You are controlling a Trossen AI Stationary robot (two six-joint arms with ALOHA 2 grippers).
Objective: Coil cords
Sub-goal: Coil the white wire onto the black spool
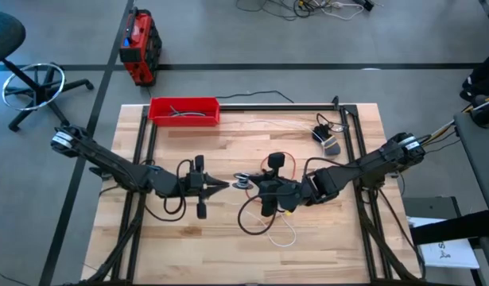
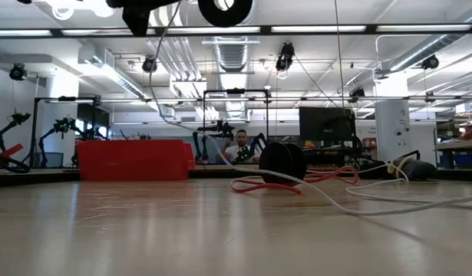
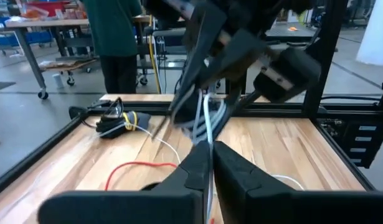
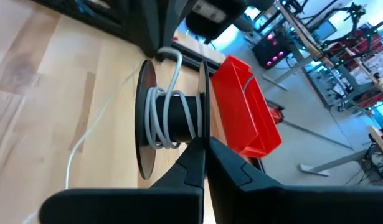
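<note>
White cord point(image 4: 168, 106) wraps a black spool point(image 4: 172, 121) mid-tabletop point(image 1: 188, 230), gripped by the right gripper point(image 1: 246, 181) with fingers closed. Left gripper point(image 1: 225, 184) pinches its strand. Red cord point(image 1: 273, 164) lies beside.

The pale wooden worktop point(image 1: 228, 238) is viewed whole from straight above. It is skimmed level by the low view toward the room. The rectangular red plastic tray point(image 1: 184, 110) is shared by the high, low and right wrist views.
</note>
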